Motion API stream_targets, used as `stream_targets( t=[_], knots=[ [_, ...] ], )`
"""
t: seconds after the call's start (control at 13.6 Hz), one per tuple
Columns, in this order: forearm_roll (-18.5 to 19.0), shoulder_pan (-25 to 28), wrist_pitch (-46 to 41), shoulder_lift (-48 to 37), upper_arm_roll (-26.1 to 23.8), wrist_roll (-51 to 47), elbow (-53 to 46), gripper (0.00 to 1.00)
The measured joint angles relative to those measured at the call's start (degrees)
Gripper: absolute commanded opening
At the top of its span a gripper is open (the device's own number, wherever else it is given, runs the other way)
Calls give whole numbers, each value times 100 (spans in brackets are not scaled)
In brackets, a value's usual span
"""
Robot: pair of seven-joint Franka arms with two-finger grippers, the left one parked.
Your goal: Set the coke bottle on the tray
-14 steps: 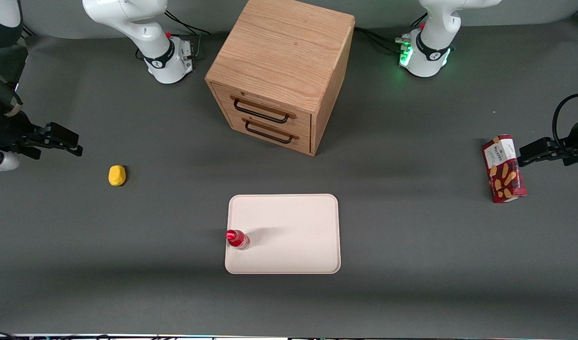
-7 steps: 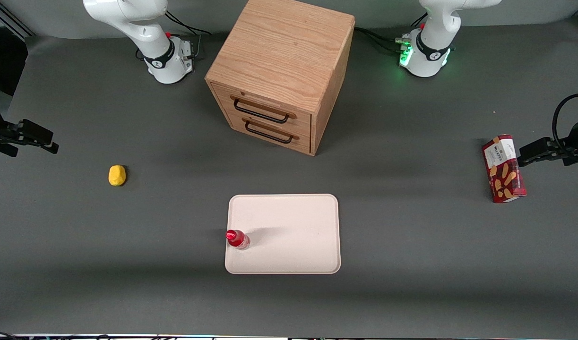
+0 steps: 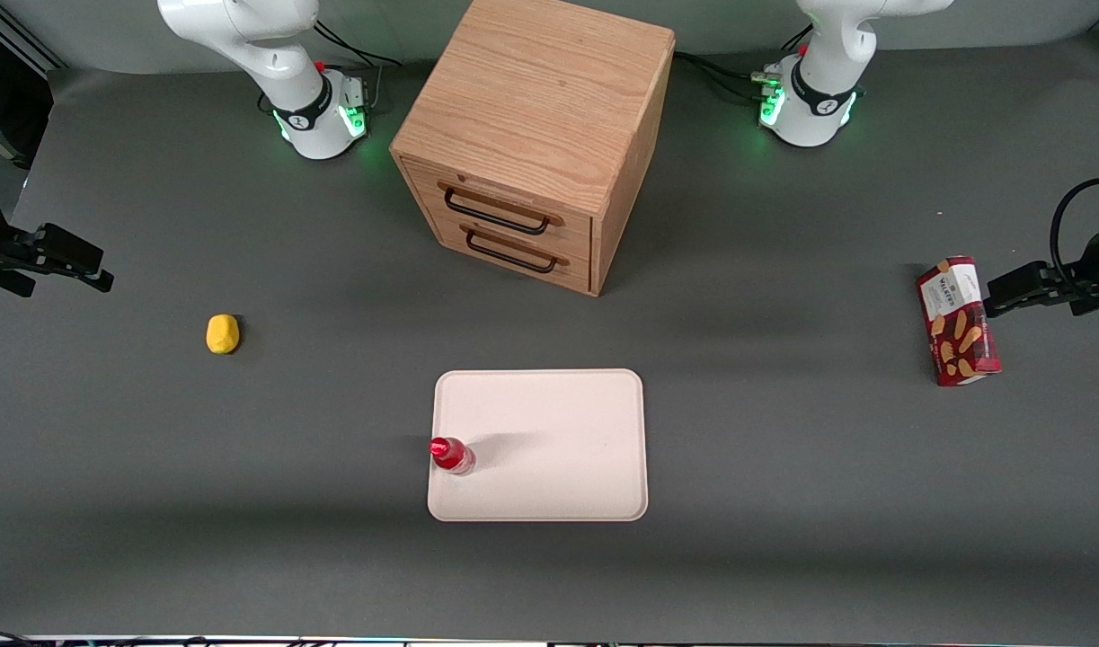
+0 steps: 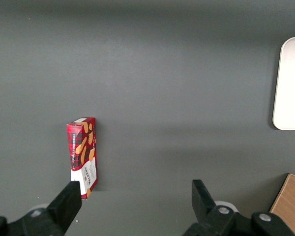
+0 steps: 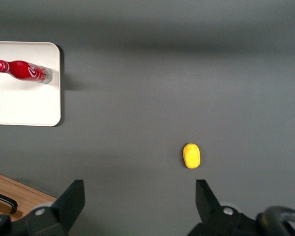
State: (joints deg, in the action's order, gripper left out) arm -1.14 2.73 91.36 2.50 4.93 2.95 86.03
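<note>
Coke bottle (image 3: 451, 455): small, upright on the tray (image 3: 549, 422), just inside the rim at the edge toward the working arm's end of the bench (image 3: 783, 539). Likely light and rigid, slick-sided, easily tipped; best taken around the red-labelled body below the cap. Placement looks done

Gripper (image 5: 140, 196): well apart from the tray, above bare bench near the yellow lump (image 5: 191, 155), pointing down, jaws spread wide, holding nothing

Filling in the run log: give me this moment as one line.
bottle: upright on tray, near its edge | gripper: open, empty, at working arm's end of table | placing: looks done
</note>
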Motion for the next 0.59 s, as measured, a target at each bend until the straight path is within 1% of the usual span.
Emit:
stream_targets(
  t=[0.59],
  knots=[
    [0, 0, -11, 0, -3, 2, -39, 100]
  ],
)
